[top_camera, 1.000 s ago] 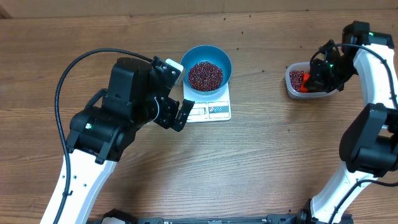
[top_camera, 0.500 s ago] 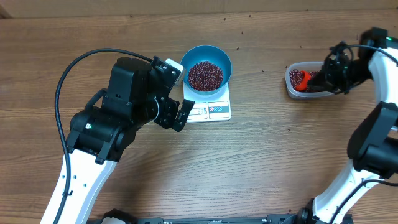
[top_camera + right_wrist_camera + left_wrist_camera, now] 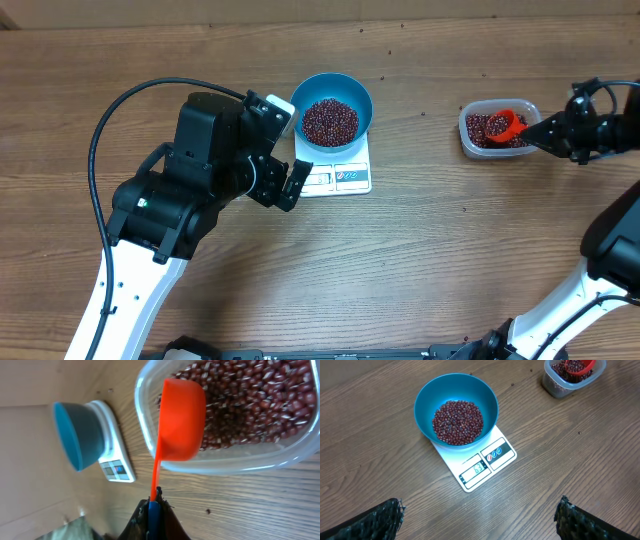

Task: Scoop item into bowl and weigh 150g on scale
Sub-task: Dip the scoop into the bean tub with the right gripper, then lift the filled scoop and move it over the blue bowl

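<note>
The blue bowl [image 3: 335,100] stands on the white scale [image 3: 338,178] and holds a heap of red-brown beans [image 3: 330,121]. More beans [image 3: 250,405] fill a clear tub [image 3: 470,135] at the right. My right gripper [image 3: 550,133], just right of the tub, is shut on the handle of an orange scoop [image 3: 506,124]. The scoop's cup [image 3: 181,417] sits over the beans in the tub. My left gripper [image 3: 290,186] hangs open and empty at the scale's near left corner. In the left wrist view the bowl [image 3: 456,395] and scale [image 3: 487,462] lie ahead of the left gripper [image 3: 480,512].
Bare wooden table lies all around. A few stray beans [image 3: 425,113] dot the wood between the bowl and the tub. The left arm's black cable [image 3: 130,100] loops over the left side. The tub [image 3: 555,385] shows at the top right of the left wrist view.
My right gripper has drawn back to the right, from over the tub to beside it, tipping the scoop so its handle lies flatter. The left arm, bowl and scale have not moved.
</note>
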Controlling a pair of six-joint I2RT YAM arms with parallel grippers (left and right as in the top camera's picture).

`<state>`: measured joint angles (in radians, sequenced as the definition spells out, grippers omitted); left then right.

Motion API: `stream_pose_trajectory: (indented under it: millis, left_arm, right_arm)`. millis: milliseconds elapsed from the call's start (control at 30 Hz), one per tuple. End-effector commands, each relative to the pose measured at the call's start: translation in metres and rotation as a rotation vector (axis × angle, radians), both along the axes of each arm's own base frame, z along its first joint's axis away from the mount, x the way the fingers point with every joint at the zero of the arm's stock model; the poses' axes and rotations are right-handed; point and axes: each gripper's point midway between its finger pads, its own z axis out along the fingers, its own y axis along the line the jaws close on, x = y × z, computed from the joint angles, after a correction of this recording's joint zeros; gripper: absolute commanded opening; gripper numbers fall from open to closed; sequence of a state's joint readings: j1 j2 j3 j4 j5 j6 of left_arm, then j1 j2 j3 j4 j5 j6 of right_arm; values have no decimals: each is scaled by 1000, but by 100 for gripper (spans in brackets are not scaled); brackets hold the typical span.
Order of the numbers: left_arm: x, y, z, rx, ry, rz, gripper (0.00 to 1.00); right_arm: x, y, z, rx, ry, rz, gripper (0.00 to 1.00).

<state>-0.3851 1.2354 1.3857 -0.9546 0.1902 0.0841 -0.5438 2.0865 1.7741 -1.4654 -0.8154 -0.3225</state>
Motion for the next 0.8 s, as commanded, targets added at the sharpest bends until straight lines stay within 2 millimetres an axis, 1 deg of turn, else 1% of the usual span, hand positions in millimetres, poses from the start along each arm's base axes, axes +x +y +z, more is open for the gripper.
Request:
stream_pose_trajectory:
  millis: [0,133,267,600,767]
  left_arm:
    - [3,2,6,-4,-13,14,100]
    - [3,2,6,-4,-13,14,100]
    - [3,2,6,-4,-13,14,100]
    - [3,2,6,-4,-13,14,100]
    - [3,2,6,-4,-13,14,100]
  right_arm:
    - [5,6,16,84,-116,25,4]
    - [4,9,19,104,-122,29,4]
    - [7,23,33,171,-185,56,4]
    - [13,81,47,247,-216,183,4]
    - [20,115,63,268,-253,264,4]
